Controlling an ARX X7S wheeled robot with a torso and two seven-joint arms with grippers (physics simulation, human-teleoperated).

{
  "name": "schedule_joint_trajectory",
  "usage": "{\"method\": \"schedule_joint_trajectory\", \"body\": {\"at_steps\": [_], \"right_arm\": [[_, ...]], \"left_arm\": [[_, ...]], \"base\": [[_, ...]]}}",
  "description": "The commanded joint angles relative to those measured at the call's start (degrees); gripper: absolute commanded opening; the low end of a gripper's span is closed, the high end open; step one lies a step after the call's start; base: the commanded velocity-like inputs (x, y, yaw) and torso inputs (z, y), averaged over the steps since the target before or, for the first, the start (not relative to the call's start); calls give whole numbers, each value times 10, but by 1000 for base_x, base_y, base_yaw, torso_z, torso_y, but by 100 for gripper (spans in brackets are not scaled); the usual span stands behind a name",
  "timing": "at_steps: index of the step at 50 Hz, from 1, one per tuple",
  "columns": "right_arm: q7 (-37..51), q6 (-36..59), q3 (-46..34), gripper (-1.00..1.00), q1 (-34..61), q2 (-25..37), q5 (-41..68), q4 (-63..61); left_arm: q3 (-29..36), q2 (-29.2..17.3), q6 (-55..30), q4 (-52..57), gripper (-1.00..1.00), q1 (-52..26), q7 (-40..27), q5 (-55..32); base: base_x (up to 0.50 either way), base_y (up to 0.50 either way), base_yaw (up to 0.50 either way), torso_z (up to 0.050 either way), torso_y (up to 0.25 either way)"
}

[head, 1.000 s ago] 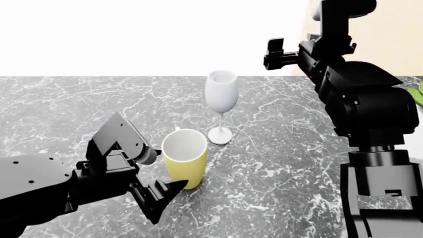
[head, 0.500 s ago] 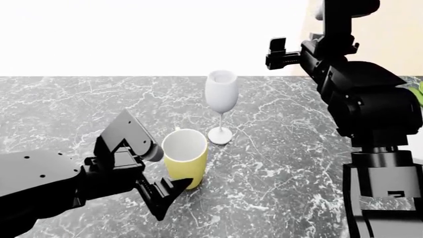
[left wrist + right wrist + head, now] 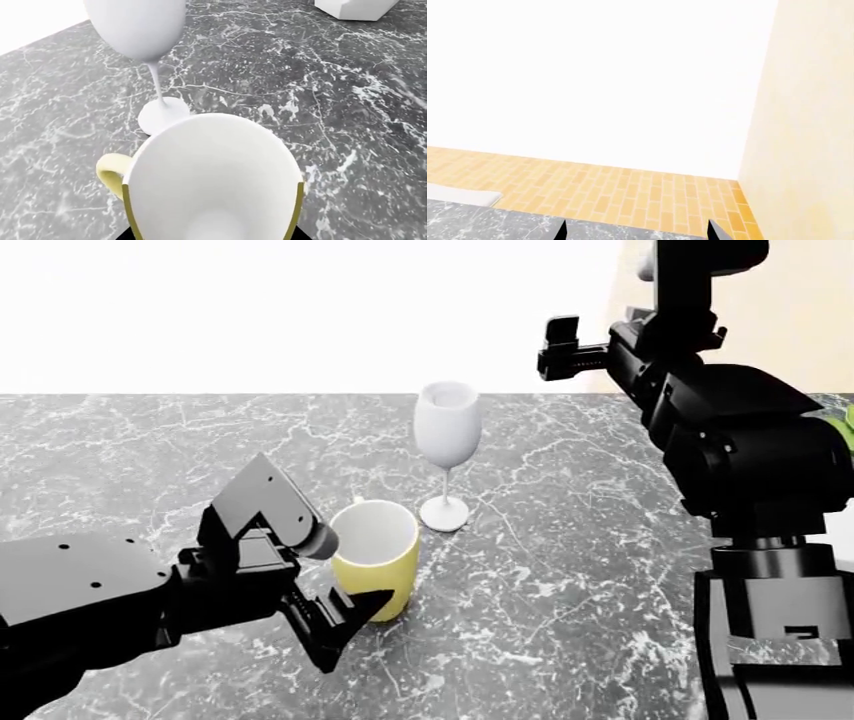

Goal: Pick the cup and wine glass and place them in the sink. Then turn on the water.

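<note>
The pale yellow cup (image 3: 376, 558) stands upright on the grey marble counter (image 3: 587, 540), its handle (image 3: 110, 171) to one side. My left gripper (image 3: 350, 592) is open and straddles it. In the left wrist view the cup (image 3: 213, 190) fills the gap, with a black fingertip (image 3: 299, 234) just outside each wall. The white wine glass (image 3: 447, 428) stands upright just behind the cup, its foot (image 3: 162, 114) close to the cup's rim but apart from it. My right gripper (image 3: 561, 350) is raised high at the upper right, open and empty (image 3: 636, 232). The sink is out of view.
A white block (image 3: 357, 7) sits on the counter further off beyond the cup. A green object (image 3: 841, 430) shows at the right edge behind my right arm. The counter's far edge (image 3: 267, 396) runs behind the glass. An orange brick floor (image 3: 627, 190) lies beyond it.
My left gripper has slid forward and to the right, bringing its fingers round the cup. The cup, the wine glass and the right arm stay put.
</note>
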Motion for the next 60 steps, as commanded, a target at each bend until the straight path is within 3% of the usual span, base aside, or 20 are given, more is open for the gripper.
{"method": "schedule_joint_trajectory", "body": {"at_steps": [1, 15, 34, 60], "right_arm": [[0, -4, -1, 100, 1, 0, 1, 5], [1, -3, -3, 100, 3, 0, 4, 6], [1, 24, -4, 100, 0, 8, 16, -31], [-98, 244, -24, 100, -6, 73, 151, -257]], "left_arm": [[0, 1, 5, -4, -100, -3, -3, -3], [-13, -7, 11, -2, -100, 3, -13, -13], [-80, -37, 29, 1, -100, -7, -53, -22], [-52, -18, 66, -117, -100, -115, -135, 113]], "base": [[0, 0, 0, 0, 0], [0, 0, 0, 0, 1], [0, 0, 0, 0, 1], [0, 0, 0, 0, 0]]}}
